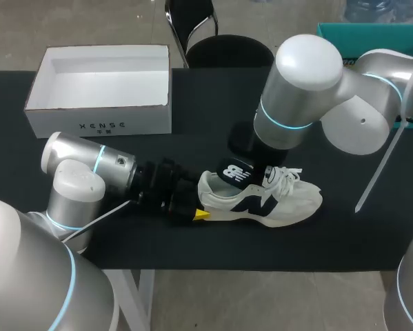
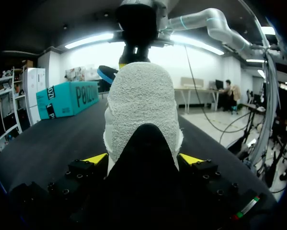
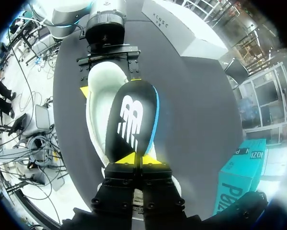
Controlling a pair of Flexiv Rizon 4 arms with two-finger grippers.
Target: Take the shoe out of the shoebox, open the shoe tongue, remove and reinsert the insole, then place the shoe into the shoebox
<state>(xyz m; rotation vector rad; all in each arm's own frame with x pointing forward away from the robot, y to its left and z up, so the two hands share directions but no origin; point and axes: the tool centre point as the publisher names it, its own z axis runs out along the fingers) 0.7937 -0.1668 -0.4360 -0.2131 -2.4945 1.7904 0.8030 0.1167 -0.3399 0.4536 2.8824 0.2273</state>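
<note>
A black table [image 1: 371,234] carries everything. The white shoebox [image 1: 99,124] sits at its far-left corner, lid off, its white floor and walls in plain view.

The white sneaker [image 1: 282,207] with the navy side logo stands outside the box, upright on its sole, near the table's front edge and a little right of the middle. Its heel points toward the left edge and its toe toward the right.

The left gripper [image 2: 143,159] lies low along the table and clamps the heel, with one yellow tip pressed to each side of the terry collar.

The right gripper [image 3: 139,159] comes down over the shoe's mouth. Its tips are pinched close together on the middle of the black insole [image 3: 131,120] — white logo, blue rim — which slants up out of the shoe, its back end toward the heel.

A band of black tabletop lies between the box's front wall and the shoe, and more of it runs from the toe to the right edge. The shoe's near side lies close to the front edge.
</note>
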